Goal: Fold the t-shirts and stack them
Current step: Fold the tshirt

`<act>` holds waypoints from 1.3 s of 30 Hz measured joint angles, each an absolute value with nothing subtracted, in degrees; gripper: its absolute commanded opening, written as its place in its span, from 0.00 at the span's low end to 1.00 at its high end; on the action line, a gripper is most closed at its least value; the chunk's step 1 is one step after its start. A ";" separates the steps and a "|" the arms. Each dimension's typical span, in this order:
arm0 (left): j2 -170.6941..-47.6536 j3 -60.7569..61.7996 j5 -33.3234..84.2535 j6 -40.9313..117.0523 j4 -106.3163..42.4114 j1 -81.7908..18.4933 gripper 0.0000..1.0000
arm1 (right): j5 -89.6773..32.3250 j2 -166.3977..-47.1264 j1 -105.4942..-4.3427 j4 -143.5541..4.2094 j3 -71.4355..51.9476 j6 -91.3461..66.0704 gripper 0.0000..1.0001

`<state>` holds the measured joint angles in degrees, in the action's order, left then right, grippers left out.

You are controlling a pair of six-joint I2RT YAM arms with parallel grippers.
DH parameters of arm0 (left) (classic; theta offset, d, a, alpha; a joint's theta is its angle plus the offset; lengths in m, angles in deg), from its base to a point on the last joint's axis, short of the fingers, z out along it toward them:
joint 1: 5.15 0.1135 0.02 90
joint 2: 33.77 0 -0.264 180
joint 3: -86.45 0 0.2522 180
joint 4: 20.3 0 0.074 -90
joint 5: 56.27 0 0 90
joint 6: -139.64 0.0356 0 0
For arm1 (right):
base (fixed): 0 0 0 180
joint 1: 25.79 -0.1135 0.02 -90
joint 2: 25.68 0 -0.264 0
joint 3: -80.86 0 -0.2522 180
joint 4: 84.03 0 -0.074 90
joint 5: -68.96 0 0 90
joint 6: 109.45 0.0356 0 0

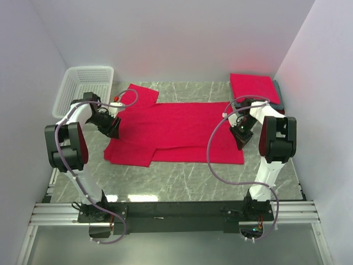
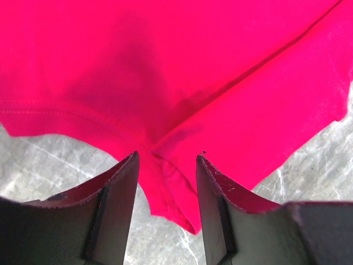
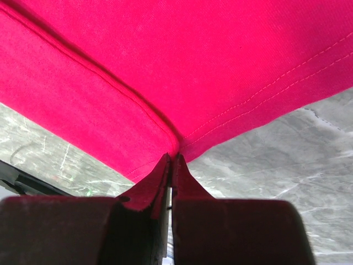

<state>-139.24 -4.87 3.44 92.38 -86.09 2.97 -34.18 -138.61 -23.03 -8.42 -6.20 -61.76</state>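
A bright crimson t-shirt (image 1: 176, 130) lies spread and partly folded across the marble table. My left gripper (image 1: 113, 130) is at its left edge. In the left wrist view the left gripper (image 2: 167, 156) is open, and a bunched fold of the shirt (image 2: 193, 66) lies between its fingers. My right gripper (image 1: 241, 141) is at the shirt's right edge. In the right wrist view the right gripper (image 3: 172, 157) is shut on a hemmed corner of the shirt (image 3: 193, 66), which is lifted a little off the table. A folded red shirt (image 1: 253, 86) lies on a grey one (image 1: 280, 95) at the back right.
A white lattice basket (image 1: 85, 88) stands at the back left, just behind the left arm. Bare marble table (image 1: 182, 179) lies between the shirt and the arm bases. White walls close in on three sides.
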 measured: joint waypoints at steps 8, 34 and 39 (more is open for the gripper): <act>-140.88 -4.63 4.25 92.45 -83.20 1.35 0.50 | -34.20 -138.08 -23.03 -8.03 -6.09 -61.93 0.00; -141.51 -3.45 6.02 97.56 -86.20 2.40 0.01 | -34.23 -137.51 -23.03 -7.66 -5.76 -62.15 0.00; -141.49 -3.45 5.89 98.09 -87.42 3.56 0.01 | -34.25 -137.01 -23.03 -6.74 -4.76 -62.39 0.00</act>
<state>-141.49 -3.45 5.89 98.09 -87.42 3.56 -34.25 -137.01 -23.03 -6.74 -4.76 -62.39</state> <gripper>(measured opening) 0.013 0.017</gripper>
